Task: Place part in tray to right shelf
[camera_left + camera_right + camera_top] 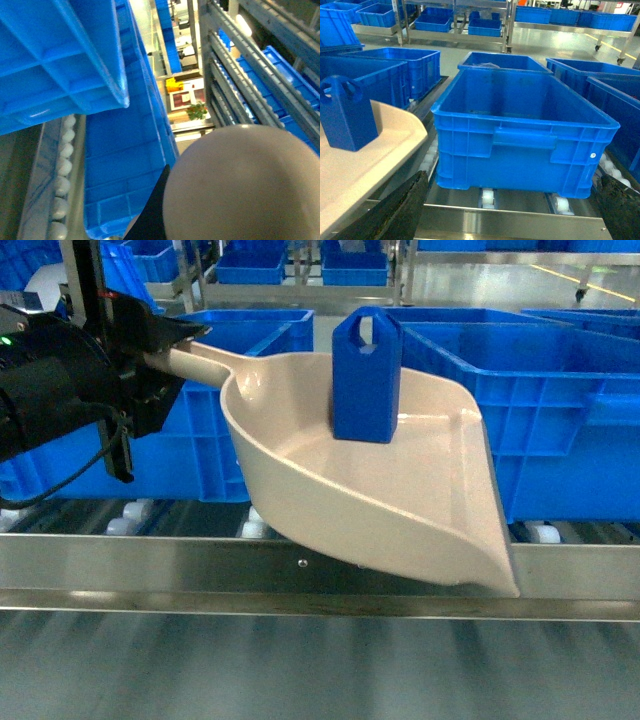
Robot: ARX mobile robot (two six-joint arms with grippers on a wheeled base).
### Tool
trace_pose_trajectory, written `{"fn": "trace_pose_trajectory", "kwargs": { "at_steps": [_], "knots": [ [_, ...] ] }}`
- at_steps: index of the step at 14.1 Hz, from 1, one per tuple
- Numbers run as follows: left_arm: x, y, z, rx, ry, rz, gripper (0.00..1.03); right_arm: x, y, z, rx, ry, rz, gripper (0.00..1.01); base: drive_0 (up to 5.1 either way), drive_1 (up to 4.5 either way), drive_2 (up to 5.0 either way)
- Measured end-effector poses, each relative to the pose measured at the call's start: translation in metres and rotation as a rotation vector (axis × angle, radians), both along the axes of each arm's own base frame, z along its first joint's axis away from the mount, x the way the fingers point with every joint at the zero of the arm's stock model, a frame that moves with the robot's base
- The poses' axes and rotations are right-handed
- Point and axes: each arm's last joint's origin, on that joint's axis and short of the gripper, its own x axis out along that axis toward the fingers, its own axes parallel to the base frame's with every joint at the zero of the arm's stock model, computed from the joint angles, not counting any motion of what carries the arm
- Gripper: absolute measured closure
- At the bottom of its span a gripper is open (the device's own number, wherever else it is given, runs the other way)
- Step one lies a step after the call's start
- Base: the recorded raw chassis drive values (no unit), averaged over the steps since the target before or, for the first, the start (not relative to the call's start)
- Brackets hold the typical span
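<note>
You see left arm (pixel 45 390): bulky matte-black rounded housing, small green light at its upper edge, thin black cable looping beneath housing behind left gripper (pixel 170 345), itself black and angular. Right gripper fingers (pixel 395 212): black, coarse speckled texture, at frame's lower corners.

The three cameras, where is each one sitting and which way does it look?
Head: on the robot, looking forward and down at the tray with the part standing in it, before the shelf; the left end effector holds the handle.
Left wrist: behind the tray's rounded back, looking along crates and rollers.
Right wrist: low, facing a blue crate; dark fingertips show.
Head and right wrist share tray and part.
</note>
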Motion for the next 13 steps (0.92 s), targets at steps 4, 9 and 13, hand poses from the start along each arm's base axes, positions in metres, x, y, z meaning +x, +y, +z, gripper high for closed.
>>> {"fn": "trace_pose_trajectory", "kwargs": {
  "at_steps": [4, 9, 13],
  "knots": [
    [0.013, 0.017, 0.057, -0.067, -0.085, 0.091, 0.89, 0.0, 0.0, 0.0, 0.0, 0.0, 0.0, 0.03, 0.0, 0.0, 0.0],
    [0.047, 0.046, 0.122, -0.037, -0.197, 0.342, 0.89, 0.0, 0.0, 0.0, 0.0, 0.0, 0.0, 0.03, 0.0, 0.0, 0.0],
    [0.05, 0.098, 0.131, 0.058, -0.176, 0.704, 0.89, 0.0, 0.0, 0.0, 0.0, 0.0, 0.0, 0.03, 0.0, 0.0, 0.0]
  ]
}}
